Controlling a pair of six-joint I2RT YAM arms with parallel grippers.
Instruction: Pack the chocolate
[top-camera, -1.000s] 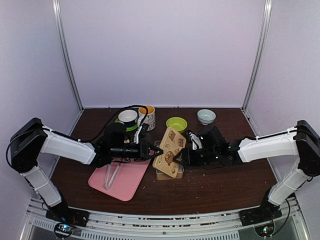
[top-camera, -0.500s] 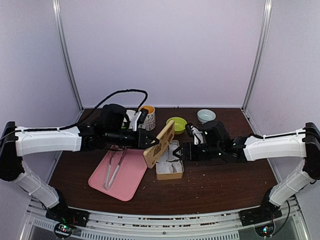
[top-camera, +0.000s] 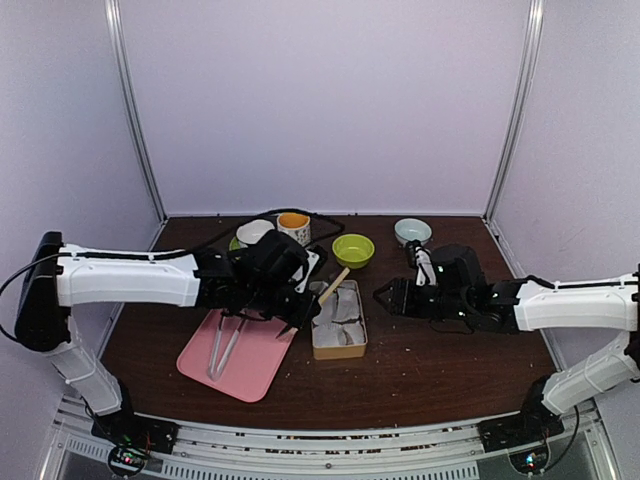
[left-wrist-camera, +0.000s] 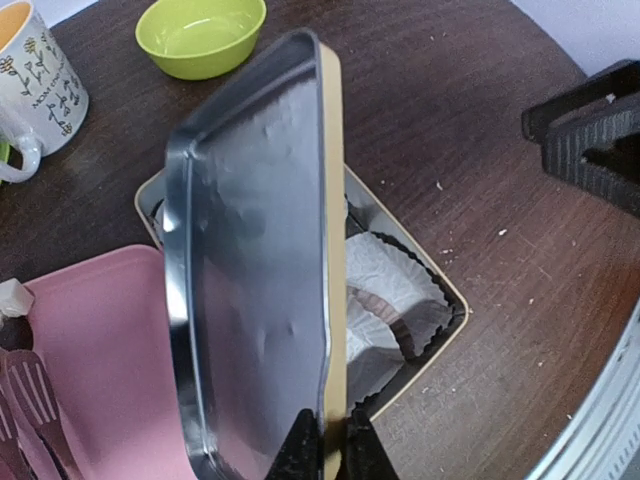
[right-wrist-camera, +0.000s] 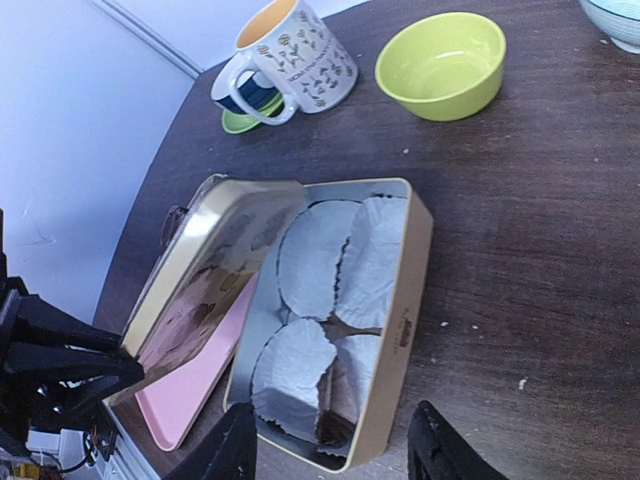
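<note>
The open tin (top-camera: 340, 348) stands mid-table, lined with white paper cups (right-wrist-camera: 320, 255) with dark edges; no chocolate lump shows plainly. My left gripper (top-camera: 302, 316) is shut on the rim of the bear-printed lid (top-camera: 333, 283). It holds the lid on edge over the tin's left side. In the left wrist view the fingertips (left-wrist-camera: 325, 452) pinch the lid (left-wrist-camera: 260, 250), whose shiny inside faces the camera, above the tin (left-wrist-camera: 452, 292). My right gripper (top-camera: 384, 297) is open and empty just right of the tin, which also shows in the right wrist view (right-wrist-camera: 405, 300) beside the lid (right-wrist-camera: 210, 270).
A pink tray (top-camera: 255, 365) with pinkish tongs (top-camera: 222, 350) lies left of the tin. Behind stand a flowered mug (top-camera: 294, 226), a white bowl (top-camera: 254, 231), a green bowl (top-camera: 353, 248) and a pale bowl (top-camera: 412, 231).
My left gripper has turned the lid further on edge. My right gripper has drawn back to the right, away from the lid.
</note>
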